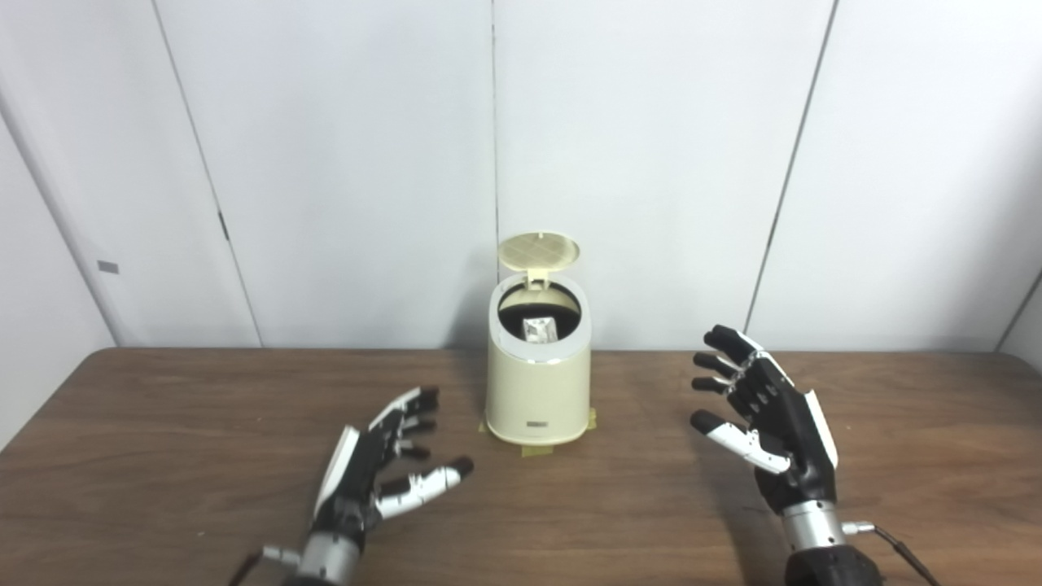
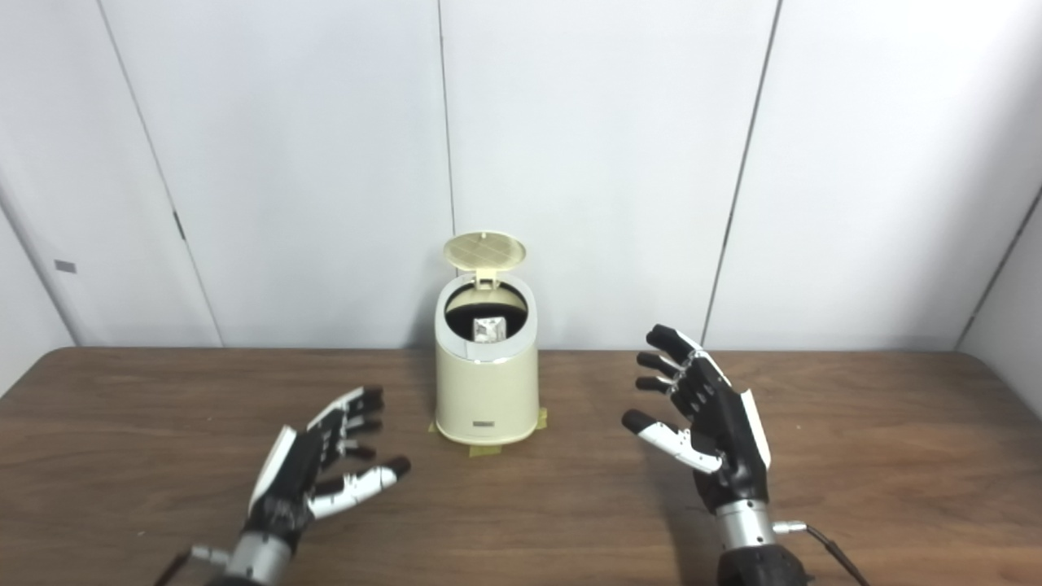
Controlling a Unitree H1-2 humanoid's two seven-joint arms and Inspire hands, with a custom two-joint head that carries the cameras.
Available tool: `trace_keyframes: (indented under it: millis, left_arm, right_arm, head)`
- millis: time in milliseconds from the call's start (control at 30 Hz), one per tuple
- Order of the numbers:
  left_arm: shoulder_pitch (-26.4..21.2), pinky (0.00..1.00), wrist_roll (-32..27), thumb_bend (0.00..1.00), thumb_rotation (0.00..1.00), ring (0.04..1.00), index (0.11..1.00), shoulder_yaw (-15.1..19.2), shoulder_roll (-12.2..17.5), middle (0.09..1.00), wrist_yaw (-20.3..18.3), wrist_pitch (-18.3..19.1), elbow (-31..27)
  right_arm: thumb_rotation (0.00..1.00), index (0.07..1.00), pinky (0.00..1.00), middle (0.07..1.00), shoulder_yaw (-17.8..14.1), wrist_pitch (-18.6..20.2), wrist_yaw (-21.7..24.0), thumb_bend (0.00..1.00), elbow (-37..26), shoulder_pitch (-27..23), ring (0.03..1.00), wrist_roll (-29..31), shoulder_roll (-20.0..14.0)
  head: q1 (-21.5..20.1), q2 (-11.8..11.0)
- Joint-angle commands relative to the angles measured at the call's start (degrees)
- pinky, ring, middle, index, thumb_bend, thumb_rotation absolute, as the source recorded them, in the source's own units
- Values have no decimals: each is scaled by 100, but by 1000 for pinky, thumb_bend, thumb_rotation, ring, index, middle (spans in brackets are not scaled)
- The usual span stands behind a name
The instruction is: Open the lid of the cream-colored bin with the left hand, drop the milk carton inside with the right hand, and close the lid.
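White wall panels with thin vertical seams fill the background, and below them runs a dark brown wooden table (image 1: pixel 163 423) with a visible grain. I use the cream-colored cylindrical plastic bin (image 1: pixel 538 391) as my landmark; it stands at the far middle of the table, close to the wall. Strips of tan tape (image 1: pixel 533 449) show under its base, probably there to stop it sliding when the lid is pushed.

Its round cream lid (image 1: pixel 540 251) is hinged at the back rim and stands tipped up and open, so the dark opening faces me. Inside that opening I can see the top of a small pale, silvery milk carton (image 1: pixel 539 330), already resting in the bin.

My black-and-white left hand (image 1: pixel 389 464) hovers low over the table, in front of the bin and to its left, well apart from it. Its fingers are spread and it grips nothing. My matching right hand (image 1: pixel 761 415) is raised in front of the bin and to its right, also well apart, palm turned inward, fingers fanned out and empty, which fits a carton already let go.

I judge that only closing the lid remains. Since the lid leans back past upright, it likely needs a push from behind or above to swing down.
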Motion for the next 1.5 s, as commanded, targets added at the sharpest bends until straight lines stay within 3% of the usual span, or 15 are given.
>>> trace_keyframes:
  millis: [0,100,267,533,633,833,933,1067,1167,1467]
  left_arm:
    - [-825,760,174,877,379,897,938,-52,175,935,-130,102,-295]
    - [-1361,718,229,911,359,909,945,-89,253,949,-239,326,-248]
    - [-2316,762,495,945,314,938,968,-270,388,973,-461,646,77]
    - [-3274,807,1272,977,379,970,999,-732,514,996,-673,1123,514]
    - [-3548,817,1453,978,364,986,1000,-901,537,1000,-765,1120,719]
    - [-3800,824,1586,983,383,986,992,-1133,600,997,-964,1091,995]
    - [-3820,831,1683,971,408,974,920,-1259,680,959,-1088,1029,997]
    - [-3780,967,1761,989,386,977,833,-1343,751,890,-1229,976,946]
    - [-3716,997,1728,1000,361,998,766,-1349,777,853,-1351,1036,853]
    - [-3544,1000,1822,1000,386,1000,741,-1416,883,871,-1573,1006,634]
  right_arm:
    - [319,813,664,828,-87,-41,-45,810,-166,-131,759,-114,15]
    - [320,813,701,828,-109,53,-80,802,-229,-105,762,-250,55]
    - [300,797,673,815,-136,330,-89,839,-467,-38,756,-287,171]
    - [293,780,648,809,-129,467,-169,810,-614,16,736,-523,234]
    - [289,779,624,805,-120,422,-175,800,-605,14,729,-610,226]
    - [287,776,611,807,-117,380,-129,815,-620,7,730,-599,258]
    - [296,778,620,806,-123,374,-154,824,-612,-1,730,-626,273]
    - [293,776,605,801,-106,370,-168,808,-633,3,724,-681,300]
    - [309,773,587,799,-108,359,-201,812,-623,-6,718,-748,322]
    - [313,761,586,791,-128,400,-326,788,-662,-16,713,-900,384]
  head:
    - [1,-1]
    - [-12,-33]
    - [-52,-105]
    - [-133,-152]
    - [-131,-163]
    - [-178,-159]
    - [-178,-161]
    - [-211,-166]
    - [-230,-162]
    - [-273,-153]
